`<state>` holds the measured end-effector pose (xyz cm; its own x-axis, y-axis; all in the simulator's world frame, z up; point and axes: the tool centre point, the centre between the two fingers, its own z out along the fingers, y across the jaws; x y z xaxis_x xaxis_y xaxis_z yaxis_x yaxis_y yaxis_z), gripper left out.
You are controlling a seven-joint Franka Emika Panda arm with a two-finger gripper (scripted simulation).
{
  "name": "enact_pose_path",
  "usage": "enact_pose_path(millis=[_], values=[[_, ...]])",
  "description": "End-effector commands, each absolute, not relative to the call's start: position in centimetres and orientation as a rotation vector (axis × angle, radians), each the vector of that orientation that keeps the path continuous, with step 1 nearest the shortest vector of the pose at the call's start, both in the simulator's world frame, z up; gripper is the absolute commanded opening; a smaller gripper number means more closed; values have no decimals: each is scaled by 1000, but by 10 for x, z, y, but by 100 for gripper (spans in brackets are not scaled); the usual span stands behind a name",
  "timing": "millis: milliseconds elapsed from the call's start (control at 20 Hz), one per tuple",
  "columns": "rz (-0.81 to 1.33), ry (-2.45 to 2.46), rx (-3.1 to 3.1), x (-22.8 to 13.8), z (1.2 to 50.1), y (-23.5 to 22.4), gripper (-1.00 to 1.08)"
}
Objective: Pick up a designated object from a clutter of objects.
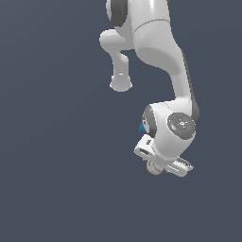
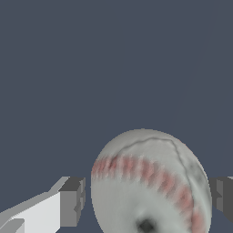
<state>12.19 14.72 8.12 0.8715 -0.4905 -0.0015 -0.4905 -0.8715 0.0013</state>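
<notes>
The designated object, a white baseball point(image 2: 150, 182) with red stitching, fills the space between my fingers in the wrist view. One grey fingertip point(image 2: 73, 200) stands a small gap off one side of the ball, the other point(image 2: 223, 198) just off the opposite side. My gripper point(image 2: 148, 200) is open and straddles the ball. In the exterior view the gripper point(image 1: 157, 166) points down at the floor, and only a sliver of the baseball point(image 1: 153, 169) peeks out under the hand. The rest of the clutter is mostly hidden behind the arm.
A small blue cup point(image 1: 141, 126) shows as a sliver behind the wrist, on the exterior view's left of it. The white arm point(image 1: 156, 42) comes down from the top of the view. Plain dark grey floor point(image 1: 56, 165) lies all around.
</notes>
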Motion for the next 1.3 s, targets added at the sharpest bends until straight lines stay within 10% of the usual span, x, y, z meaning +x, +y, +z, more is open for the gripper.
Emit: enact_pose_path(millis=[0, 100, 150, 1250], values=[[0, -797, 3039, 123, 79, 147, 100], [0, -797, 3039, 124, 79, 148, 100], [0, -797, 3039, 124, 79, 148, -100], [-2, -796, 3039, 110, 105, 129, -100]])
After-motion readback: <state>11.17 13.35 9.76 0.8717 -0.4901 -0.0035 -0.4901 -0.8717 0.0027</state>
